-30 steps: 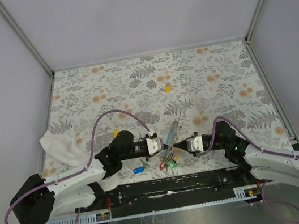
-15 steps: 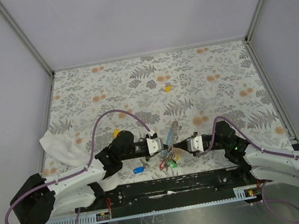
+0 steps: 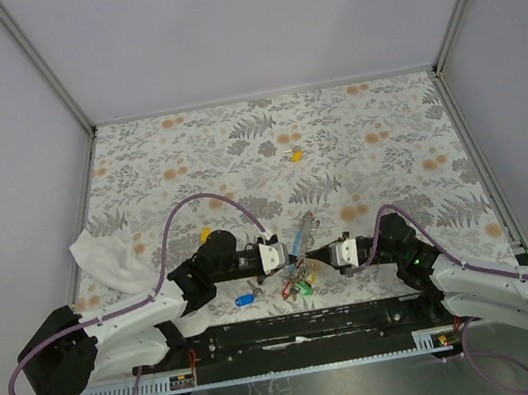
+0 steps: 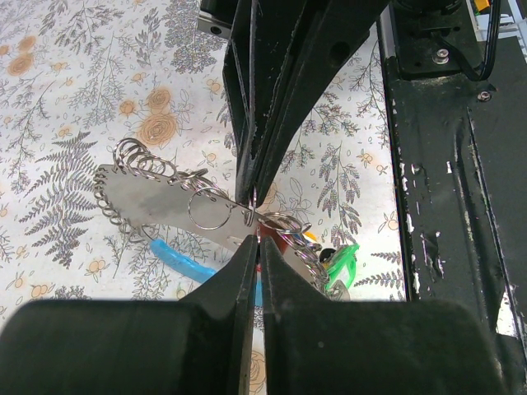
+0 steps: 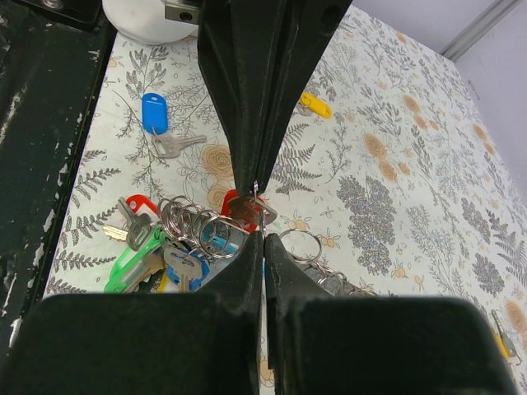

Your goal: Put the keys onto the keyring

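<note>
The keyring (image 3: pixel 299 275) lies between both grippers near the front edge, with its metal rings (image 5: pixel 193 222), coiled cord (image 4: pixel 136 164) and light-blue end piece (image 4: pixel 177 259). On it hang red (image 5: pixel 136 206), green (image 5: pixel 136 257) and blue keys. My left gripper (image 3: pixel 285 253) is shut on a red-headed key (image 5: pixel 240 207) at the ring. My right gripper (image 3: pixel 326 253) is shut on a thin ring held edge-on, tip to tip with the left one. A loose blue key (image 3: pixel 246 299) lies in front of the left gripper. Yellow keys lie at mid-table (image 3: pixel 295 156) and by the left arm (image 3: pixel 204 235).
A white cloth (image 3: pixel 107 259) lies at the left edge of the flowered table cover. The black base rail (image 3: pixel 296 329) runs along the front edge just in front of the grippers. Grey walls close in the left, back and right sides.
</note>
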`<state>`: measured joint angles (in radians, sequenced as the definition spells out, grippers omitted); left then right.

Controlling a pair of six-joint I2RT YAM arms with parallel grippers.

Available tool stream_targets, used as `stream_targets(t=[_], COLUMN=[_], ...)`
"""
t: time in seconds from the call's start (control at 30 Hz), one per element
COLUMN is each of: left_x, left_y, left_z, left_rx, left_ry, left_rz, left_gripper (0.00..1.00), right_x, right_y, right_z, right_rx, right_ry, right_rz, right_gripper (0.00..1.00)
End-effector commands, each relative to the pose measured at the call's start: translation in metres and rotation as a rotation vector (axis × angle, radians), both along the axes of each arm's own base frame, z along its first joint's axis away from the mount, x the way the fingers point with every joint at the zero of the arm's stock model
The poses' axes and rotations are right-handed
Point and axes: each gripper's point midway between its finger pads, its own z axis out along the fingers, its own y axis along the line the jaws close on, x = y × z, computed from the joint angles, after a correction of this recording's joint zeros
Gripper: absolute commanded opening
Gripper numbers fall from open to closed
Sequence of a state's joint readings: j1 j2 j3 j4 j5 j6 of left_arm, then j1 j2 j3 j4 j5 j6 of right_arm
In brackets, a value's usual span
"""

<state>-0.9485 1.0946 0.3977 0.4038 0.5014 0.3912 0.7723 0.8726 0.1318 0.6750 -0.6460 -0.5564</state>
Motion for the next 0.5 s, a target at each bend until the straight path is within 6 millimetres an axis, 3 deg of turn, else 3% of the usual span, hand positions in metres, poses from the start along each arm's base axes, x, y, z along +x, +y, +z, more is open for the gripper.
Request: stream_targets(t=[0.0,0.47], left_x=[0.0023,0.0047], left_y=[-0.0095,-0.0109], left_z=[0.0242,0.0248], left_rx=[-0.066,-0.069], left_ry=[-0.049,-0.047], left_rz=[-0.017,-0.007], left_gripper=[0.00,0.00], right_x=[0.0084,0.0023], right_y=[0.0081,0.0092], right_z=[0.0360,0.0364], right_rx=[0.080,0.082], right_ry=[-0.076,-0.092], right_rz=[-0.001,0.037], right_gripper=[0.00,0.00])
